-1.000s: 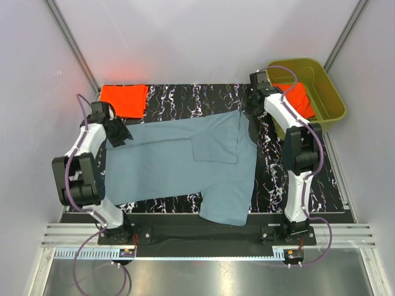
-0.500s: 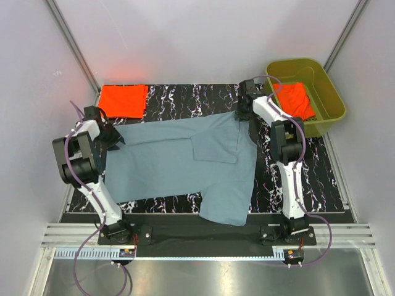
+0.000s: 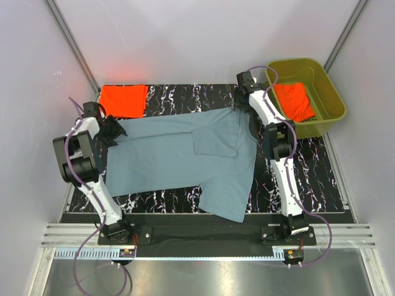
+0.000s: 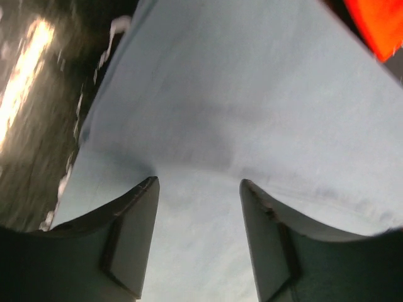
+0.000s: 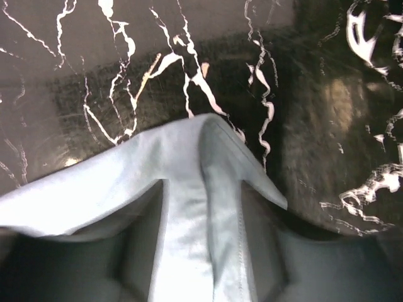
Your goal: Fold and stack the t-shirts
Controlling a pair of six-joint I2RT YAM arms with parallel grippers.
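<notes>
The large blue-grey t-shirt (image 3: 185,160) lies spread on the black marbled mat (image 3: 308,172), with one sleeve folded over its middle. My left gripper (image 3: 117,131) is at its far left corner. In the left wrist view that gripper (image 4: 198,185) is open, with the blue cloth (image 4: 239,94) lying flat under the gap. My right gripper (image 3: 239,106) is at the far right corner. In its wrist view the gripper (image 5: 201,189) is open, and a raised ridge of the hem (image 5: 182,151) runs between the fingers. A folded orange-red t-shirt (image 3: 123,100) lies at the far left.
An olive-green tub (image 3: 333,92) at the far right holds another orange-red t-shirt (image 3: 294,102). Grey walls close in the mat on three sides. An orange corner (image 4: 381,25) shows at the top right of the left wrist view. Bare mat (image 5: 94,63) lies beyond the shirt's corner.
Both arms came down toward the mat at the blue shirt's far corners. The right gripper shifted left. Both pairs of jaws narrowed, then widened again.
</notes>
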